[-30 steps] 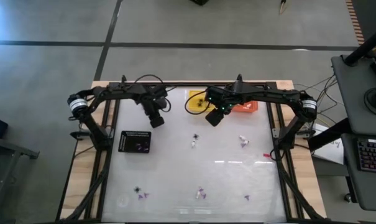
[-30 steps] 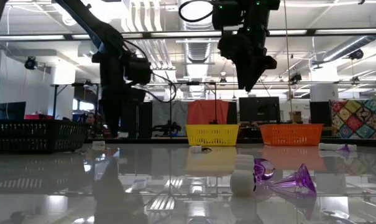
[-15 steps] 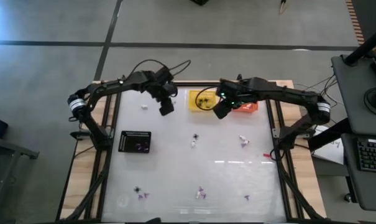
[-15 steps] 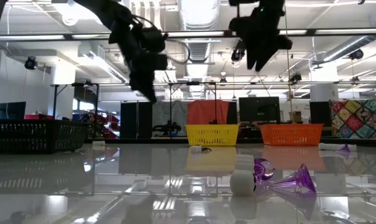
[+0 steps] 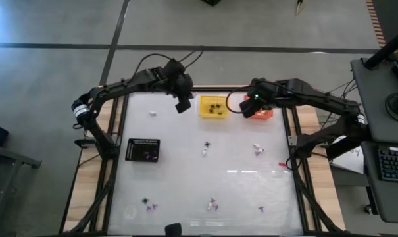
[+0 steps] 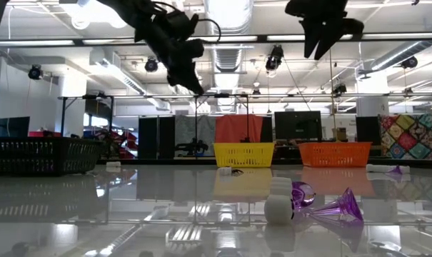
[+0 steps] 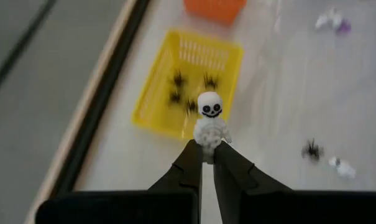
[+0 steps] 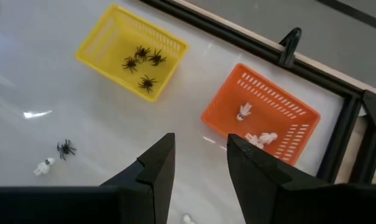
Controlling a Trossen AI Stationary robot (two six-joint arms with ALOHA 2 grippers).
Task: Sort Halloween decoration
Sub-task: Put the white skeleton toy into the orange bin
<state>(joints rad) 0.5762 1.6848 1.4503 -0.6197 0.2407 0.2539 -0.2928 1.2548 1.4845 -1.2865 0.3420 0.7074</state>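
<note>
Left arm has swung up from near the black basket (image 5: 143,150) to the desk's (image 5: 185,178) far edge; left claw (image 7: 207,151) now hangs beside the yellow basket (image 5: 213,107), pinched shut on a white skeleton figure (image 7: 210,121) by its feet. Right claw (image 8: 199,155) has pulled back over the orange basket (image 8: 262,118), jaws apart, empty. Skeleton looks light, rigid, small plastic; low grip leaves it top-heavy, could pivot. Orange basket already holds white skeletons; yellow holds black spiders (image 8: 142,62). More trinkets sit scattered on the desk.
</note>
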